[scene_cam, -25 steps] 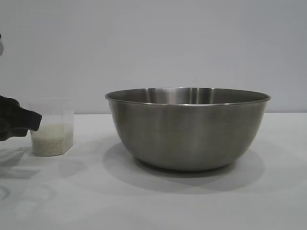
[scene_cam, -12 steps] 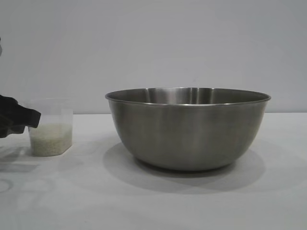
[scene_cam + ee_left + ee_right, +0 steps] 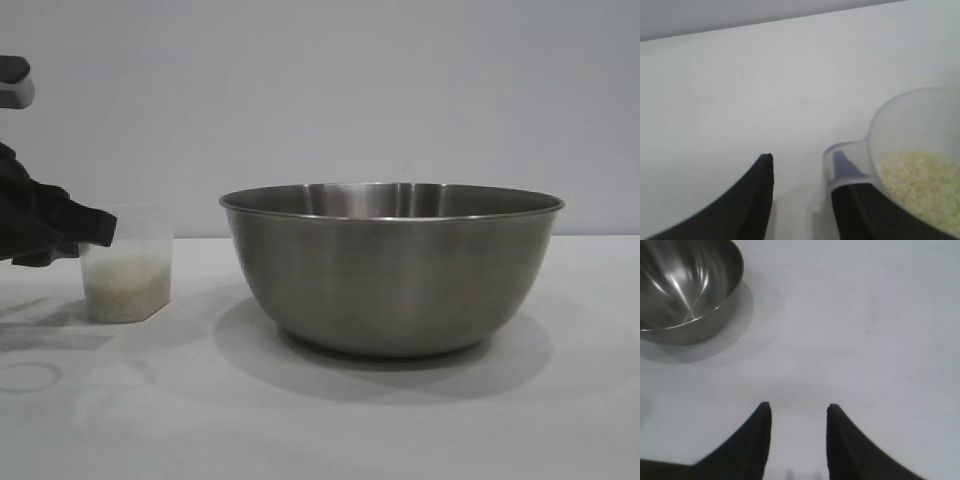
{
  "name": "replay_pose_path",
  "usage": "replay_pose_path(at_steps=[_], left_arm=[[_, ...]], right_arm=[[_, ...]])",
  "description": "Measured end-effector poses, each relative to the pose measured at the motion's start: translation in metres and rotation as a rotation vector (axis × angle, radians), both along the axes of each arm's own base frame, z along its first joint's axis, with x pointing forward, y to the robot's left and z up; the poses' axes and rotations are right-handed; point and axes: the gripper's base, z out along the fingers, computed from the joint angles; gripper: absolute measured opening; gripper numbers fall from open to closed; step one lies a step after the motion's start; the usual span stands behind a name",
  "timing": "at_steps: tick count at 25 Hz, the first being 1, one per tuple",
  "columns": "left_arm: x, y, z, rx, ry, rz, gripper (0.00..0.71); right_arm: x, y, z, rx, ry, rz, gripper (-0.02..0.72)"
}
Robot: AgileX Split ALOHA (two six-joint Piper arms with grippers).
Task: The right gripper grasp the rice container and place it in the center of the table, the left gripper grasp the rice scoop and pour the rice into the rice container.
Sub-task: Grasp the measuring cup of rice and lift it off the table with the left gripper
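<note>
Exterior view: the rice container (image 3: pixel 392 268) is sitting mid-table; at far left, the left gripper (image 3: pixel 95 232) is meeting the rice scoop (image 3: pixel 127 265).

Left wrist view: whether its fingers (image 3: pixel 757 200) are gripping the handle, I cannot tell; squeezing squarely would avoid tipping.

Right wrist view: the right gripper (image 3: pixel 796 412) is hovering open, empty.

Probably lab: bare white table (image 3: pixel 400 430) (blank wall (image 3: pixel 320 90)).

- The left gripper (image 3: pixel 85 232) runs off the exterior view's left edge; only its dark front part shows against the rice scoop (image 3: pixel 128 262).
- In the left wrist view, the scoop is cut by the frame edge, and one finger (image 3: pixel 852 200) covers part of its handle.
- The rice container (image 3: pixel 685 287) is cropped in the right wrist view.
</note>
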Motion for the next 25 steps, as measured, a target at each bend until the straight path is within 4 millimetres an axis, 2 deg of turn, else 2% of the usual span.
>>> replay_pose_path(at_steps=[3, 10, 13, 18, 25], left_arm=[[0.001, -0.005, 0.0, 0.008, -0.008, -0.054, 0.0], [0.006, -0.011, 0.004, 0.03, -0.033, -0.106, 0.0], [0.006, -0.014, 0.013, 0.05, -0.059, -0.149, 0.0], [0.007, -0.018, 0.04, 0.114, -0.161, -0.209, 0.0], [0.009, -0.031, 0.077, 0.366, -0.369, -0.38, 0.0]], right_arm=[[0.0, 0.0, 0.0, 0.0, 0.0, 0.0, 0.26], [0.0, 0.0, 0.0, 0.0, 0.0, 0.0, 0.26], [0.0, 0.0, 0.0, 0.0, 0.0, 0.0, 0.26], [0.0, 0.0, 0.0, 0.0, 0.0, 0.0, 0.26], [0.0, 0.0, 0.0, 0.0, 0.0, 0.0, 0.26]])
